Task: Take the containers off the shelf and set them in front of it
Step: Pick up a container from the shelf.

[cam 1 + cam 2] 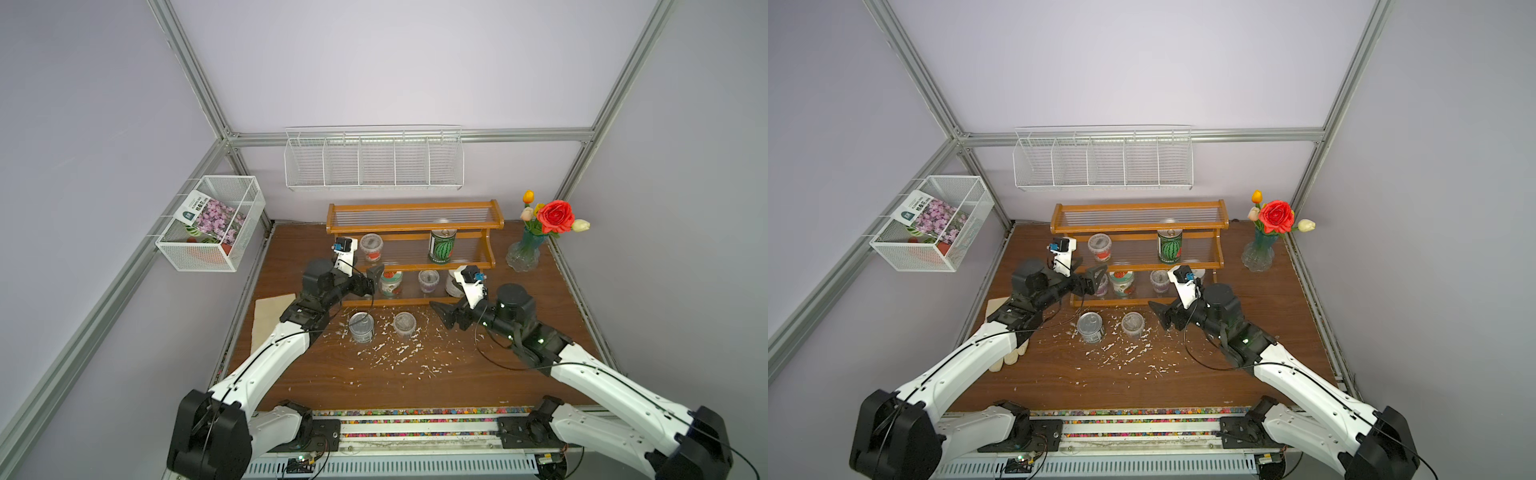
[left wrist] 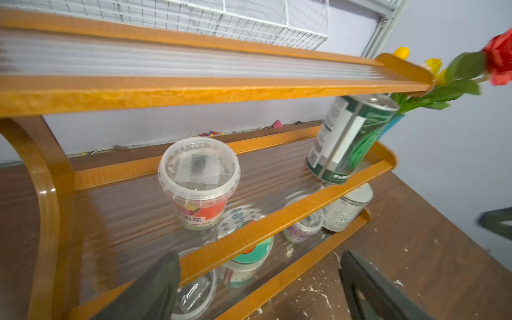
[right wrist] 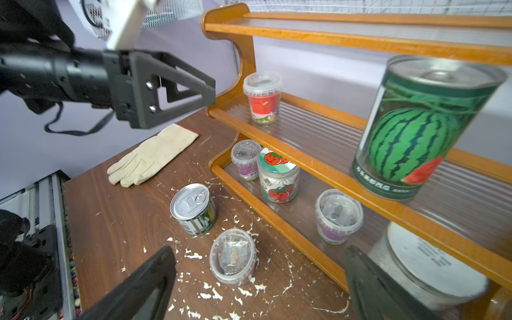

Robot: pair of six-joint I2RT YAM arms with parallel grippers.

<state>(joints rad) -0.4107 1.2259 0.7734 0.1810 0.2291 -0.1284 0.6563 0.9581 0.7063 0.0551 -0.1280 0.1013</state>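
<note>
While the left fingers (image 1: 375, 272) hang spread and empty by the shelf's (image 1: 415, 227) middle tier, a striped tin (image 1: 360, 327) and clear cup (image 1: 405, 324) stand on the worktop (image 1: 457, 374) before it; the watermelon tin (image 1: 442, 246) and five others sit shelved; right fingers (image 1: 441, 311) gape, empty.

Your right hand (image 3: 259, 252) has its fingers spread wide, gripping nothing. At twelve o'clock from it a clear lidded cup (image 3: 232, 256) stands on the flake-strewn desk (image 3: 116, 221), with the green-striped tin (image 3: 194, 209) just beyond at eleven. The shelf (image 3: 277, 221) runs from one to three o'clock. Its lowest tier holds the white-label tin (image 3: 429, 268), two purple-label cups (image 3: 339, 216) and the tomato-lidded tub (image 3: 278, 177). Its middle tier holds the watermelon tin (image 3: 426, 130) and a red-label cup (image 3: 263, 97). A cream glove (image 3: 152, 155) lies at ten.
</note>
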